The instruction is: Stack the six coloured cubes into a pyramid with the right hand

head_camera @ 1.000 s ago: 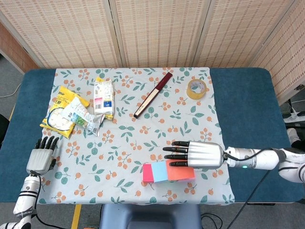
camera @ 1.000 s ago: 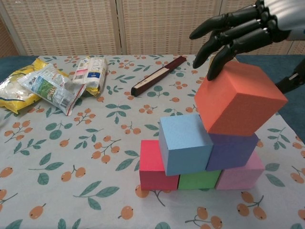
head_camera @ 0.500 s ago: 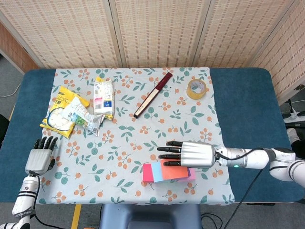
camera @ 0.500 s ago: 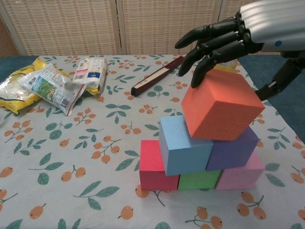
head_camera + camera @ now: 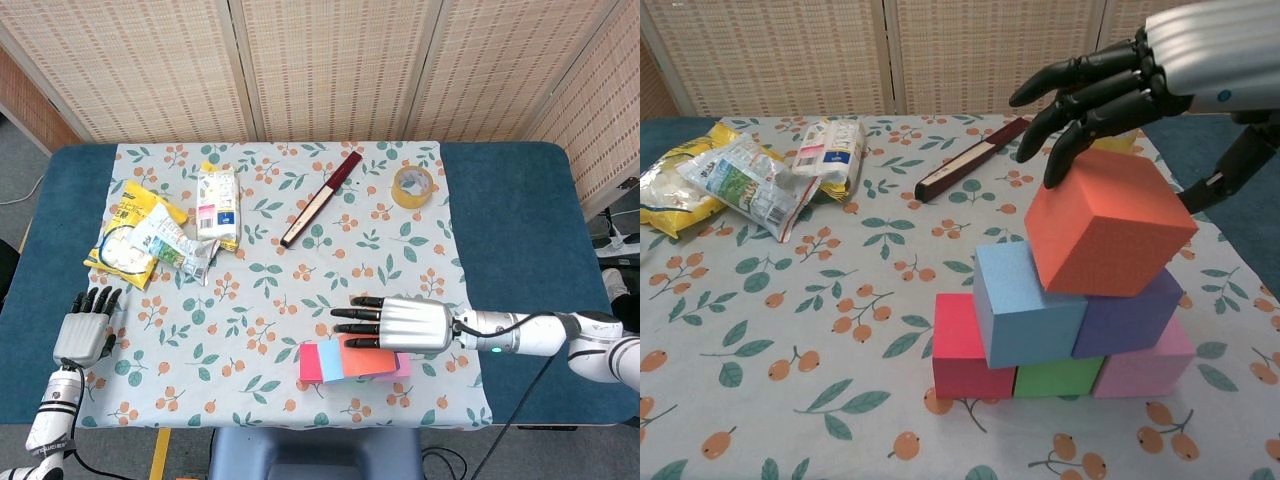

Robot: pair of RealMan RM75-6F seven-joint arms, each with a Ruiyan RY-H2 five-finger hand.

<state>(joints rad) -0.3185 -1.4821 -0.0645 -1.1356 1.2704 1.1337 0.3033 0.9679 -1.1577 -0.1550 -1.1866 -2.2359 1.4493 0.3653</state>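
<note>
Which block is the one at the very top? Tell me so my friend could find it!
Find the flowery tablecloth, then the block pile on its near right side. The top block is the orange cube, under the right robot hand. It alone sits tilted, over the blue cube and purple cube.

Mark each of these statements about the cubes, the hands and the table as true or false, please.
1. The orange cube sits on top of the pile. True.
2. The bottom row has a red cube, a green cube and a pink cube. True.
3. The orange cube sits flat and square. False: it is tilted.
4. The left hand touches the cubes. False: it is far from them, by the table's left edge.
5. The right hand is above the orange cube with its fingers spread. True.
6. The tape roll lies beside the snack bags. False: it lies at the far right, apart from them.
</note>
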